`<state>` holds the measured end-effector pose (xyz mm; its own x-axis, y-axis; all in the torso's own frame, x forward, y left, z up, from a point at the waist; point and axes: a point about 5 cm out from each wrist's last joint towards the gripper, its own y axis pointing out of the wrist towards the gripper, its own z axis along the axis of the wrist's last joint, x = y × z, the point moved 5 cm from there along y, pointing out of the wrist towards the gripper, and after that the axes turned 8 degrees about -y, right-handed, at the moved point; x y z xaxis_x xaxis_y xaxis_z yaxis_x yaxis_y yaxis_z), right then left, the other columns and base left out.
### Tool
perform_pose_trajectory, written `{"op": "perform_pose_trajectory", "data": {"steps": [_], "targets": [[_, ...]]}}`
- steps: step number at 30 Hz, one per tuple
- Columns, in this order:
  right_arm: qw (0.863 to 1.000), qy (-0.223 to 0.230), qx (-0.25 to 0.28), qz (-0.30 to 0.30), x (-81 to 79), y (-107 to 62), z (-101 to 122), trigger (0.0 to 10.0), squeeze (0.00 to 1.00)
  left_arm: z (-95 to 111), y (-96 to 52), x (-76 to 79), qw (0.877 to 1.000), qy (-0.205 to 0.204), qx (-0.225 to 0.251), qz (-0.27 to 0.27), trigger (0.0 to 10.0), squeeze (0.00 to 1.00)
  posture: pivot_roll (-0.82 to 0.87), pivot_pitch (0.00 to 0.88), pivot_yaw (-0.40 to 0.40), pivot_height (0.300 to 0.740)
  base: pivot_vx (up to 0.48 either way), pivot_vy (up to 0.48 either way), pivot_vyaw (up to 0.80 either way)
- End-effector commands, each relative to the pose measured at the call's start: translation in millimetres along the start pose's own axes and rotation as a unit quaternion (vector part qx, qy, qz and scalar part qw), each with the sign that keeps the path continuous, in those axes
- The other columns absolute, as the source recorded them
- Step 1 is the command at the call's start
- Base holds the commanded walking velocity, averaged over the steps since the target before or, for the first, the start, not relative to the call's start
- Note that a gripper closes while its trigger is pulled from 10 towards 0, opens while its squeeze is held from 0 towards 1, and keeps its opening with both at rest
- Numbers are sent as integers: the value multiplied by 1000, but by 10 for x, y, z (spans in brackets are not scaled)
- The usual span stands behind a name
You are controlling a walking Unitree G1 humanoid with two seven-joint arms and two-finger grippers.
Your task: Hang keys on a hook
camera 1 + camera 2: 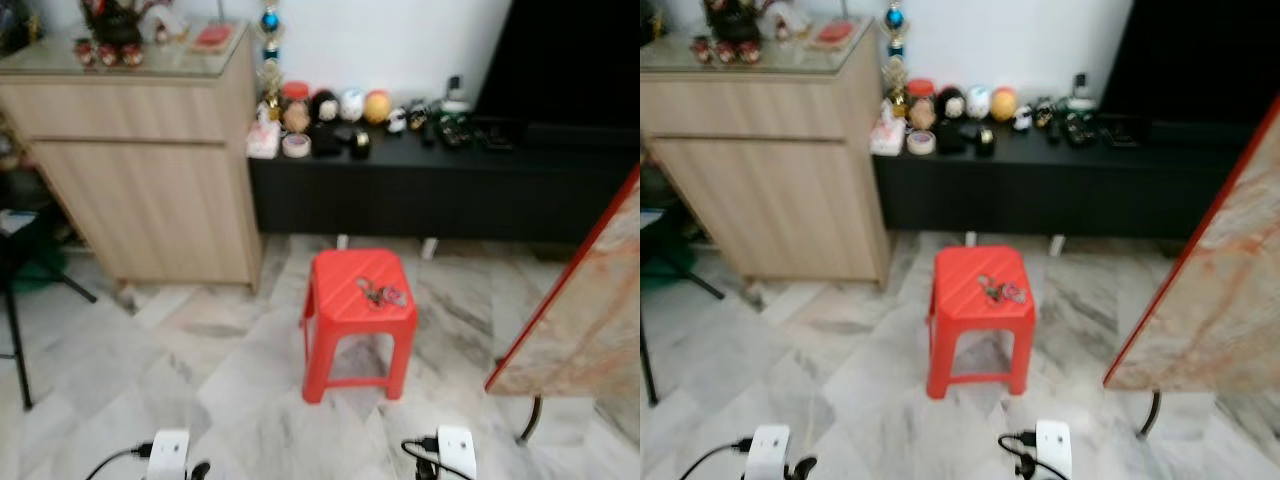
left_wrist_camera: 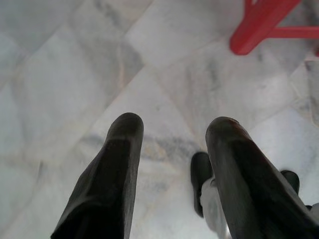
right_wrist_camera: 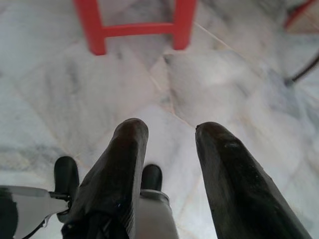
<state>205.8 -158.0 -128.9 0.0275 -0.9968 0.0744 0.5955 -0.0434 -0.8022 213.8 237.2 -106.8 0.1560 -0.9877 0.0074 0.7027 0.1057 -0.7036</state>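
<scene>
- A marble floor (image 1: 200, 370) of grey-veined tiles is spreading across the room, and both arms are hanging low above it.
- A long black counter (image 1: 440, 185) is running along the white wall, carrying a crowd of small ornaments (image 1: 330, 115) that are too blurred to name one by one.
- A light wood cabinet (image 1: 140, 170) is standing to the left of the black counter, with figurines sitting on its glass top; its left end is running out of frame.
- A marbled panel with a red edge (image 1: 585, 300) is leaning in from the right, and is being cut off by the frame.
- A red plastic stool (image 1: 358, 320) is standing on the floor in front of the black counter, near the middle of the view.
- The left end effector (image 2: 172, 149) is pointing down at the floor with its two black fingers held apart and nothing between them; one stool leg is showing beyond it.
- The right end effector (image 3: 172, 149) is likewise hanging over the floor, fingers spread and empty, with the stool's legs ahead of it.
- The keys (image 1: 382, 293) are lying flat on the stool's seat, towards its right side; the bunch is seeming to stretch roughly from the stool's back left to its front right, but it is too small and blurred to make out which way any single key is pointing.
</scene>
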Motion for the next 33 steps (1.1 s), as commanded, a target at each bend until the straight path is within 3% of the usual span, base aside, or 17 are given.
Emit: {"op": "perform_pose_trajectory", "data": {"steps": [1,13,17,23,33], "targets": [[1000,-1,5,1,-6,-1,13,10000,0,-89,-23,13,1000,0,-11,-2,10000,0,75,0,-48,740,0,0,563],[1000,7,6,-10,18,-3,8,10000,0,-66,-15,53,1000,-5,-5,-7,10000,0,74,0,-50,740,0,0,0],[999,-32,12,-17,41,-2,38,10000,0,-48,-10,71,1000,-6,-1,-9,10000,0,73,0,-51,740,255,0,400],[1000,-6,11,-19,55,-4,22,10000,0,-38,-8,84,1000,-8,2,-12,10000,0,74,0,-51,740,264,0,400],[1000,-11,9,-13,38,-7,7,10000,0,-29,-8,90,1000,-8,4,-13,10000,0,73,0,-51,740,276,0,0]]}}
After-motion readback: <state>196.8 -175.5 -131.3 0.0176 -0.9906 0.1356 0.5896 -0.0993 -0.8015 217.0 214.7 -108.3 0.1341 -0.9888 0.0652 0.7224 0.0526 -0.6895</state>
